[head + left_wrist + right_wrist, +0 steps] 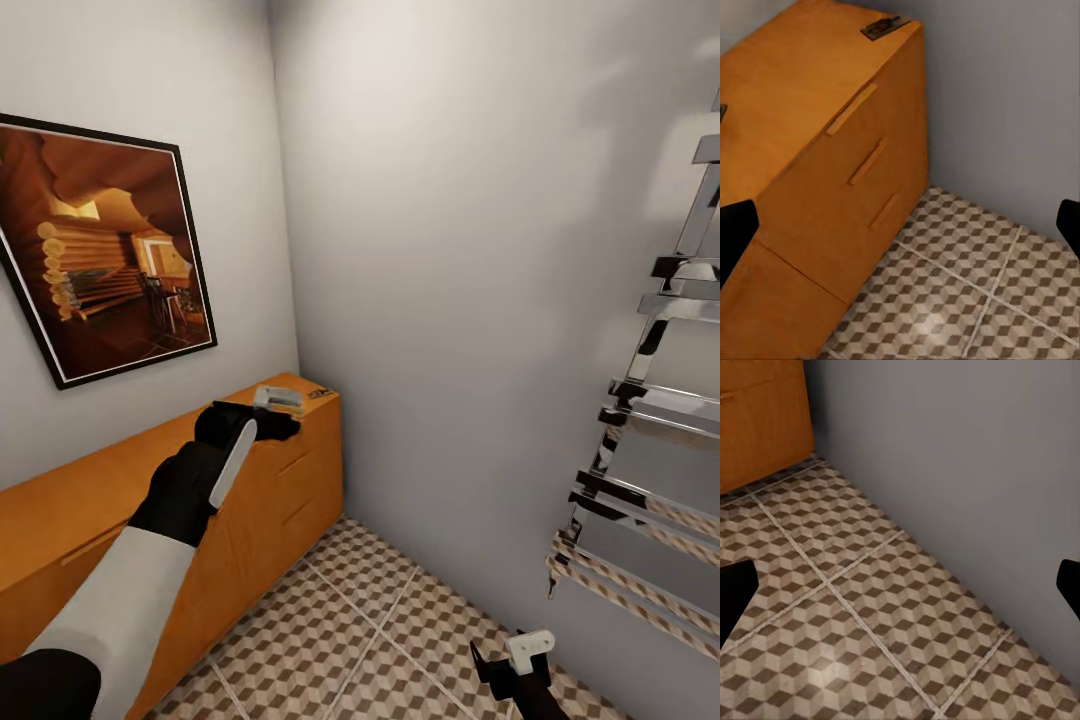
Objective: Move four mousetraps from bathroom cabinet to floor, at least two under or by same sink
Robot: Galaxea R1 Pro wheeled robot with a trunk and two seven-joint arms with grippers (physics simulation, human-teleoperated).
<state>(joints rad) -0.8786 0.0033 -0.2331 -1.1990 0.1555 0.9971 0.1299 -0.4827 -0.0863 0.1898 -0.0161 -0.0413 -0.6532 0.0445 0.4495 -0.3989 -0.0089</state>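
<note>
- Far left, a framed picture [100, 250] hangs on the wall above the cabinet [120, 500]. It sits high enough that it won't crowd your reach.
- Your left end effector [262, 425] hangs over the far end of the cabinet's flat top, which here serves as the worktop. Its wrist view shows a dark fingertip [735, 236] at each side edge with clear space between, so the fingers are spread and hold nothing.
- Just beyond it on the head view a dark mousetrap lies right at the far corner edge, also seen from the left wrist [883, 27]. I judge the arm is placed there to pick one up. I cannot see the other traps.
- Mind that corner: the top ends at the side wall, so there is little room past the traps. Come down from above rather than sweeping sideways, or you may nudge one off.
- The bathroom floor [400, 630] between the cabinet's drawer fronts and the right wall is a narrow strip, with room to set traps down.
- Your right end effector [505, 665] hangs low over the tiles, fingers spread and empty.
- Far right, a chrome towel rail [650, 420] juts from the wall, so keep the right arm clear of it.
</note>
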